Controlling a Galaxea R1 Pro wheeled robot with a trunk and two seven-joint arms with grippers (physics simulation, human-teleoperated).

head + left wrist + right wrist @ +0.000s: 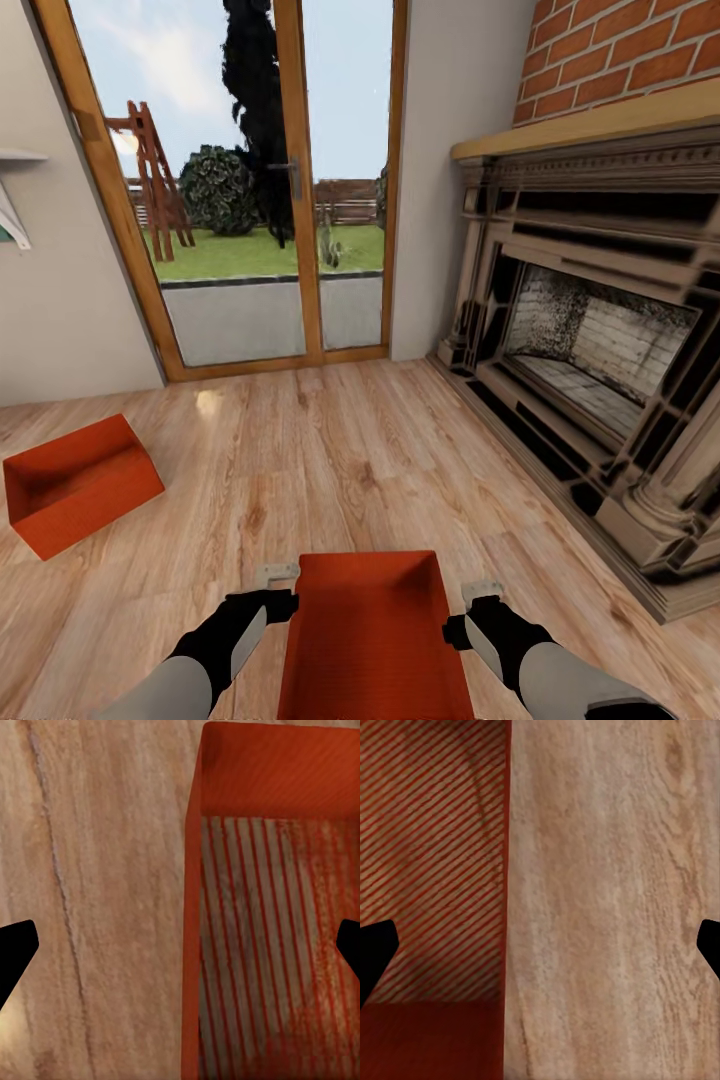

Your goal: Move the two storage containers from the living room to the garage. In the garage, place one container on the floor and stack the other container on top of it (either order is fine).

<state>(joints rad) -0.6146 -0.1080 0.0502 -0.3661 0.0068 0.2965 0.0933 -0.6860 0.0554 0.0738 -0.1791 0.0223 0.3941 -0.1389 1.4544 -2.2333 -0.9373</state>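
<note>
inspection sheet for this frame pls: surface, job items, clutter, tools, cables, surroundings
Surface: light wood-plank floor, bare between the bins.
Job's things: near storage container on the floor between both arms, open top up, nothing seen inside; second storage container on the floor further off to the left, upright, open top up too.
Clutter: nothing seen.
Grippers: left tool open, straddling the near bin's left wall; right tool open, straddling its right wall; neither closed on it.
Cables: nothing seen.
Surroundings: brick fireplace on the right, glazed wooden door to a garden ahead, edge of a wall shelf far left.
</note>
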